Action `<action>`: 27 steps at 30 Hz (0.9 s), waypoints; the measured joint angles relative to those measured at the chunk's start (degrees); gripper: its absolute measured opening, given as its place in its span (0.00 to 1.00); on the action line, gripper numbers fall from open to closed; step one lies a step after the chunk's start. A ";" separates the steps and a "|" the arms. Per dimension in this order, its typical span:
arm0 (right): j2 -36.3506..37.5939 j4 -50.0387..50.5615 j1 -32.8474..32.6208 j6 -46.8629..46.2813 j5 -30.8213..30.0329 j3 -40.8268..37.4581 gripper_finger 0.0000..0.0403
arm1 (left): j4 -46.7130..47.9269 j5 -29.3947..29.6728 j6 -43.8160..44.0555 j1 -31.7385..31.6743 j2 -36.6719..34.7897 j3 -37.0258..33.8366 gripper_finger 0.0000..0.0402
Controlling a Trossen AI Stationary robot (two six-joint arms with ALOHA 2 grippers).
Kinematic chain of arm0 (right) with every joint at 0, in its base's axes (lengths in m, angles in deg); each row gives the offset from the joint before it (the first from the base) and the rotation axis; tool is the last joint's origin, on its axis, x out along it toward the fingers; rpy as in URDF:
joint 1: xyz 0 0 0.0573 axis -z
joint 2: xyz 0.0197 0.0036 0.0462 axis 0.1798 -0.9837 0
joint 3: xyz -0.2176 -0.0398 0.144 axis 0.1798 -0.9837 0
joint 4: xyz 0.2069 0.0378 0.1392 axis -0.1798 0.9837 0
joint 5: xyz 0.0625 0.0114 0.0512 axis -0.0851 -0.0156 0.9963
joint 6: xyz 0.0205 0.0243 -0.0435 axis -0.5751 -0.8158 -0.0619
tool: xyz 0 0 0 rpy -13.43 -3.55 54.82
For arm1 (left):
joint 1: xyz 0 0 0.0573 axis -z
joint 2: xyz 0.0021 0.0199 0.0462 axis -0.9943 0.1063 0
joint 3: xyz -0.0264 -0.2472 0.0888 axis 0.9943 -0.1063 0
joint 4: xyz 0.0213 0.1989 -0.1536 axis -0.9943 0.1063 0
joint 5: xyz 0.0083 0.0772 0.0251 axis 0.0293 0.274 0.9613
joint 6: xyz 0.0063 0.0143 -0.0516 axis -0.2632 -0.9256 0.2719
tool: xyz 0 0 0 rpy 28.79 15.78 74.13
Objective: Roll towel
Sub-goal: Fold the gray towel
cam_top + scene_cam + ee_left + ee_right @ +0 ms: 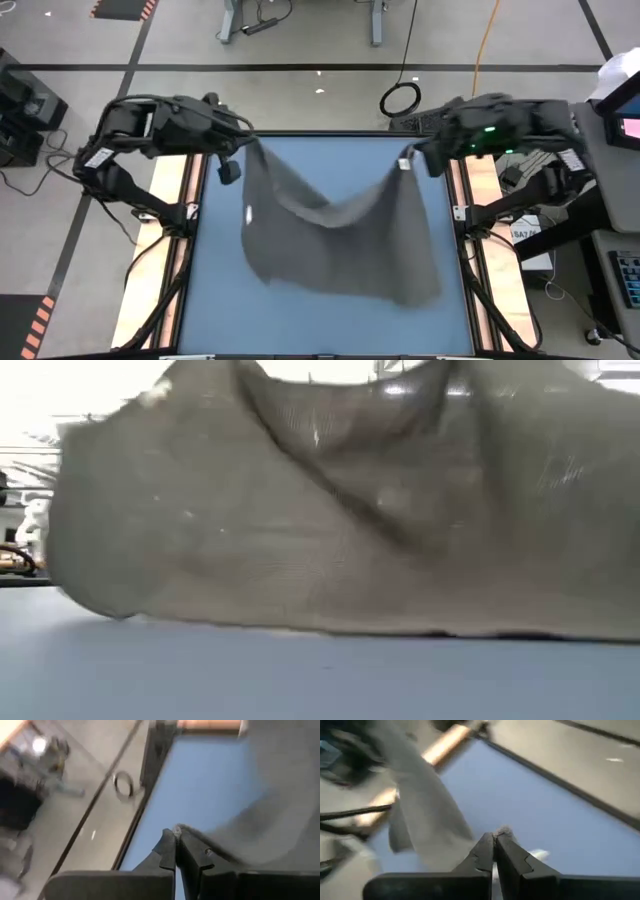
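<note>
**Operator:** Pinching is what I see on both sides. My left gripper (175, 831) has its fingers pressed together on one top corner of the towel (340, 235), up near the far left corner of the table (320, 320). My right gripper (496, 836) is clamped the same way on the other top corner, near the far right corner.

**Observer:** Where does the cloth sit between them?

**Operator:** From overhead it hangs from the two held corners, with the top edge sagging in a curve between the grippers. The rest spreads toward me over the blue tabletop, covering the middle and right of it more than the left. A small white tag (405, 162) shows just beside the right grip.

**Observer:** Is the lower edge on the table?

**Operator:** In the level view the grey fabric fills nearly the whole picture like a curtain, and its bottom edge appears to meet the blue surface along most of its width. Folds run diagonally down from the upper middle.

**Observer:** Anything around the table?

**Operator:** A coiled black cable (400, 99) lies on the floor beyond the far edge.
</note>
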 joint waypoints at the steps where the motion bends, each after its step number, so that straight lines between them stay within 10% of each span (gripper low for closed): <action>1: -0.66 1.12 0.68 0.76 -0.95 -1.09 0.01 | -0.46 -0.02 0.05 -0.89 -0.30 -1.79 0.02; 15: -3.12 3.46 10.09 17.08 -5.43 -18.03 0.01 | -0.70 1.54 8.64 -12.20 0.94 -24.23 0.03; 24: -1.49 3.36 12.57 17.20 8.06 -18.56 0.01 | -2.08 -34.90 12.91 -12.26 -3.18 -20.91 0.03; 27: -0.78 3.34 11.49 19.66 9.31 -18.49 0.01 | -2.15 -30.84 13.34 -11.30 -4.58 -20.84 0.03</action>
